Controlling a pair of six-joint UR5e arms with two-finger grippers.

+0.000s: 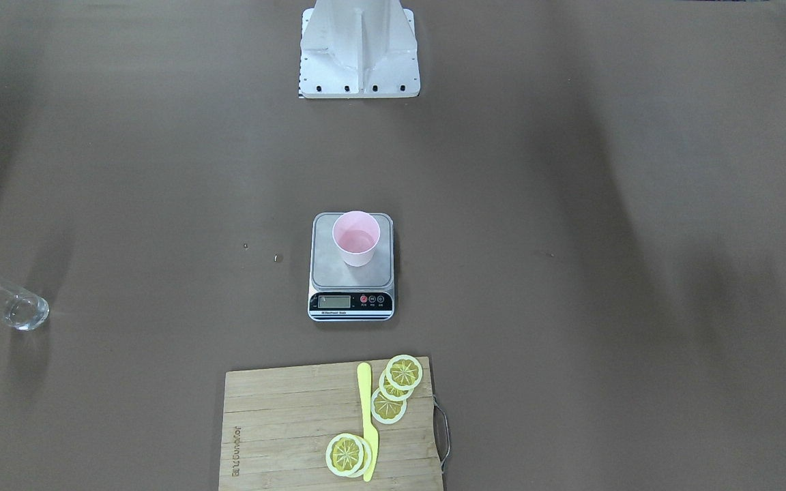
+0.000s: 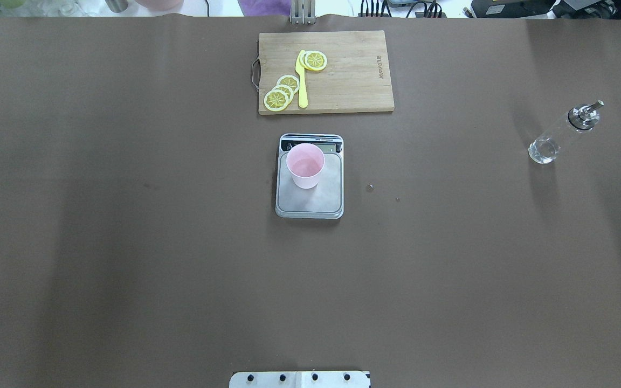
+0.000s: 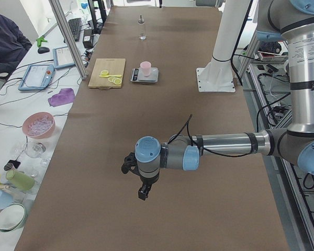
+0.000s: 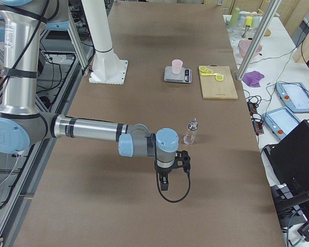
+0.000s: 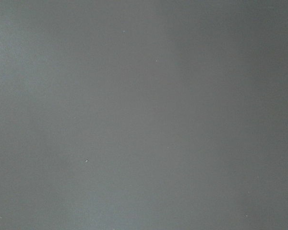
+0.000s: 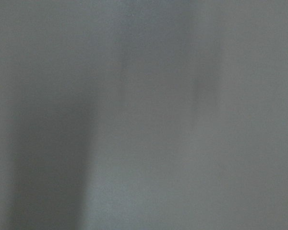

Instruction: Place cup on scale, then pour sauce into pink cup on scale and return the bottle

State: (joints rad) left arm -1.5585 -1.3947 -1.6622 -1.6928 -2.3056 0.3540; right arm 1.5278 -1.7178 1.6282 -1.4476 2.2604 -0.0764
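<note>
The pale pink cup (image 2: pixel 305 165) stands upright on the steel-grey platform of the scale (image 2: pixel 310 202) at the table's middle; it also shows in the front view (image 1: pixel 356 237). The clear glass bottle (image 2: pixel 561 134) with its metal cap stands upright on the table far to the right, apart from both grippers. The left gripper (image 3: pixel 142 193) shows only in the left side view, hanging over bare table far from the scale. The right gripper (image 4: pixel 164 182) shows only in the right side view, near the bottle (image 4: pixel 190 133) but not touching it. I cannot tell whether either is open or shut.
A wooden cutting board (image 2: pixel 353 70) with lemon slices (image 2: pixel 283 91) and a yellow knife (image 2: pixel 302 81) lies beyond the scale. The robot's white base (image 1: pixel 359 54) stands at the near edge. Bowls and cups (image 3: pixel 36 125) sit on a side table. Both wrist views show only brown table cover.
</note>
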